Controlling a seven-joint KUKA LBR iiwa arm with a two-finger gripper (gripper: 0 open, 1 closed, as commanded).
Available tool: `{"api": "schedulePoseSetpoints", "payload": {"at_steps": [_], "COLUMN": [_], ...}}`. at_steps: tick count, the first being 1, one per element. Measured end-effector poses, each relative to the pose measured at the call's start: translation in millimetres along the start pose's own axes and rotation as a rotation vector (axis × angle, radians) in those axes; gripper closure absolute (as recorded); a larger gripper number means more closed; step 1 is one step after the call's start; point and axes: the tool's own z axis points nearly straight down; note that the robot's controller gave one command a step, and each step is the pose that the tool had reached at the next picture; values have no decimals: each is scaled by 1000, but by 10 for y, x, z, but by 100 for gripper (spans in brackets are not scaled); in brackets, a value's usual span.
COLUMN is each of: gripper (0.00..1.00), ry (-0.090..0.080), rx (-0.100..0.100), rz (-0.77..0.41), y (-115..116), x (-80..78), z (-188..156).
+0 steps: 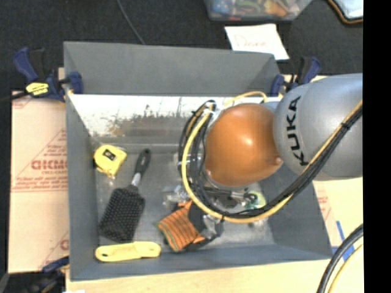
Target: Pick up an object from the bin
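Observation:
My gripper (211, 222) is low in the front middle of the bin, mostly hidden under the arm's orange dome. Its tip sits right beside an orange and brown striped fabric piece (177, 229), touching or nearly touching that piece's right edge. A small crumpled clear and silvery thing (173, 195) lies just left of the gripper. A bit of a green and white thing (254, 198) peeks out to the right under the cables.
A black hairbrush (124, 211) lies at the left, its handle pointing to the back. A yellow tape measure (110, 160) sits at the back left. A flat yellow tool (128, 250) lies along the front wall. The arm covers the bin's right half.

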Motion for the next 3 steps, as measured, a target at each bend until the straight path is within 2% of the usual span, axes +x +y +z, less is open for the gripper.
{"api": "schedulePoseSetpoints", "payload": {"at_steps": [1, 2, 3], "gripper": [0, 0, 100], "ry": [7, -7, 4], "rx": [-8, 6, -5], "rz": [101, -336, 65], "y": [49, 31, 34], "x": [-120, -323, -139], "z": [757, 841, 753]}}
